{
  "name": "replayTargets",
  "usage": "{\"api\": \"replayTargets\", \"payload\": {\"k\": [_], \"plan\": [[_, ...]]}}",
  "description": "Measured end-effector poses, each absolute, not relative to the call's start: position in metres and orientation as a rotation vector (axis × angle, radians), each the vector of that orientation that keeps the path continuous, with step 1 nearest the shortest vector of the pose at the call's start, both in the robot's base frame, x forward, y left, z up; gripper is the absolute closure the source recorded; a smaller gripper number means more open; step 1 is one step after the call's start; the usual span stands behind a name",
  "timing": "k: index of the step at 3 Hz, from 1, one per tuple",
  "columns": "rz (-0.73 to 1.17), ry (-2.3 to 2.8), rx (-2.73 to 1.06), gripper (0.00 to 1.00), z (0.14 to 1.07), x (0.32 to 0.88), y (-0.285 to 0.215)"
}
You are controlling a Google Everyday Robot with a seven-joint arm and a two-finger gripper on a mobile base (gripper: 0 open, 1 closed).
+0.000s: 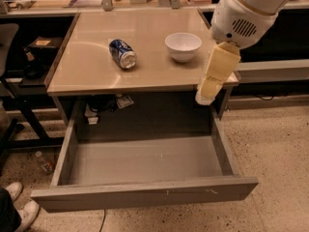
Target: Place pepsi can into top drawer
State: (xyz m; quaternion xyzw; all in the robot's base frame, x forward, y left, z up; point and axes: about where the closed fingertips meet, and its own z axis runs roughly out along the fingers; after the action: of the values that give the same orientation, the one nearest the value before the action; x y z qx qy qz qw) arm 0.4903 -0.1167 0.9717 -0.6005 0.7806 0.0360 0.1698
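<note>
Well, at your far left a pair of white shoes [18, 204] sits at the 8 o'clock corner of the view. A small plastic bottle [44, 162] lies on the speckled floor [275, 168] just beside the left wall of the top drawer [145, 195].

That drawer stands pulled out under the counter [91, 74] and fills the 6 o'clock part of the view. Its grey front panel faces you and shows small white scratches to the right of its middle.

The beige counter takes the upper middle of the view. On it you find the pepsi can [122, 53], lying on its side at about 11 o'clock from the centre of the view, with its silver end turned toward 5 o'clock. It rests on the counter, not in the drawer.

At 3 o'clock from the can, and apart from it, a white bowl [183, 46] stands upright.

Farther right, the white arm [241, 18] comes in from the 1 o'clock corner. The gripper [206, 96] hangs at 5 o'clock from the bowl, over the counter's front right corner, and points down toward 7 o'clock. It is well apart from the can. You cannot tell from this angle whether it is spread or closed.
</note>
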Motion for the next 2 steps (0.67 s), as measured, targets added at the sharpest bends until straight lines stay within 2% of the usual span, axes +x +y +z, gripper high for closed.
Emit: {"api": "replayTargets", "payload": {"k": [1,2], "plan": [[0.104,2.217,-1.708,0.00,0.972,0.491,-0.116],[0.160,2.220,-1.670,0.00,0.958,0.488,-0.091]]}}
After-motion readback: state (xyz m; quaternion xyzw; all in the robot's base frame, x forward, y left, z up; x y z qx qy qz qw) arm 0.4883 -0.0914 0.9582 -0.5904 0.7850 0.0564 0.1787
